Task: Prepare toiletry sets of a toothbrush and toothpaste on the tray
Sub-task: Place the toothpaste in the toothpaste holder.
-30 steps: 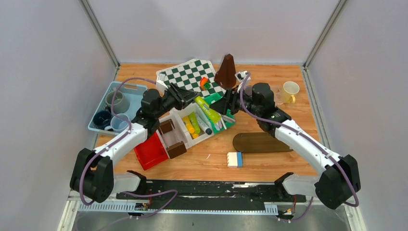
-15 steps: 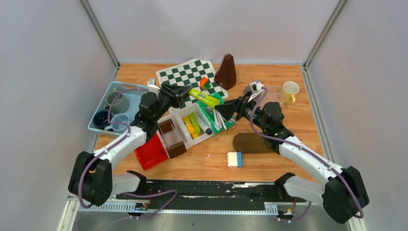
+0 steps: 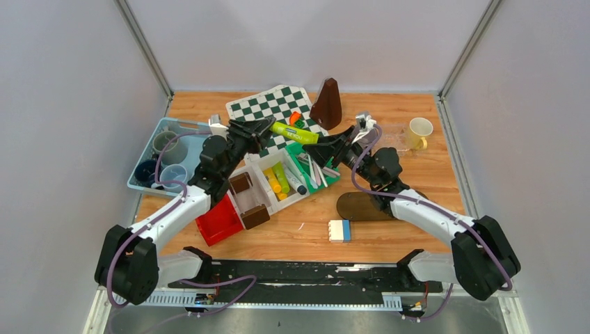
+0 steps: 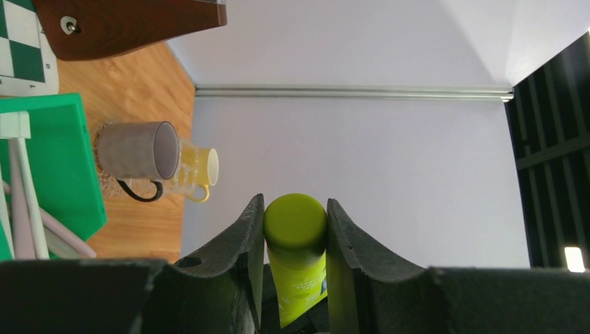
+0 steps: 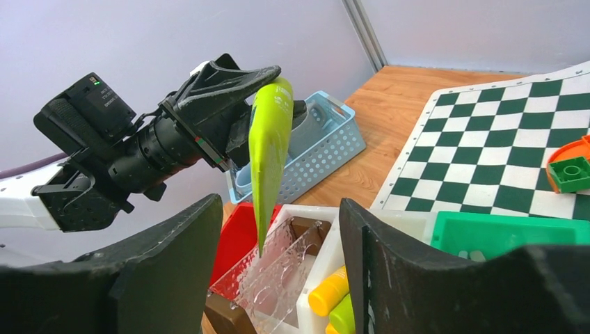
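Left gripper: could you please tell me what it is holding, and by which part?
A green tube, pinched at its round cap end.

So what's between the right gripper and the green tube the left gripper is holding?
Nothing: in the right wrist view the green tube hangs in open air ahead of the open right gripper, held by the left gripper.

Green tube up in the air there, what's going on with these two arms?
The left gripper is clamped on the green tube, holding it lifted off the table. The right gripper, open and empty, hovers near the green box of toothbrushes. Three mugs sit in the blue basket at left.
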You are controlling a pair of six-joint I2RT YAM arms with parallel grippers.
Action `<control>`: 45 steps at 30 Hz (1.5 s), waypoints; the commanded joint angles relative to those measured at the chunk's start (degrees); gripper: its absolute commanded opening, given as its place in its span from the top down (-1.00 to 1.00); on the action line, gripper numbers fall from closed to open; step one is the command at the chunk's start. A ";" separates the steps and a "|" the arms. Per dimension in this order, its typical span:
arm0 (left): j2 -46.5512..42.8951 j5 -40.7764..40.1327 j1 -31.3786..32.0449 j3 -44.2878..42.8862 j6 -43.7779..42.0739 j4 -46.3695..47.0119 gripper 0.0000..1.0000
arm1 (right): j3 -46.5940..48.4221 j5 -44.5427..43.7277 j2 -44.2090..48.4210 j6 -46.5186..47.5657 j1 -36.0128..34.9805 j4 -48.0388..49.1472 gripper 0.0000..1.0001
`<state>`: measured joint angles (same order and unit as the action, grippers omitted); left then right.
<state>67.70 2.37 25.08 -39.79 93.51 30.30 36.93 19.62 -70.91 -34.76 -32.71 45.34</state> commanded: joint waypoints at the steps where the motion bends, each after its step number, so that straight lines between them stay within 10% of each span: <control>1: -1.56 -2.20 0.85 -2.07 2.33 5.24 1.00 | 2.80 0.18 -2.38 -1.61 -0.60 8.60 -0.21; 22: -1.69 -3.77 1.86 0.77 3.99 8.26 0.96 | 3.52 -0.30 1.29 4.55 -0.61 6.59 1.00; 34: -3.39 -5.78 1.83 1.19 -2.06 4.38 -0.41 | 13.17 -3.05 7.98 14.50 0.32 -23.20 1.00; 45: -8.14 -6.62 -0.11 -5.12 -22.93 -17.84 -0.95 | 28.92 -11.38 8.67 20.70 3.41 -56.42 1.00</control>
<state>62.83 -2.24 26.04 -39.42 83.72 23.81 57.87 13.85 -62.85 -17.67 -30.92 3.16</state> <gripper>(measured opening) 0.946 0.028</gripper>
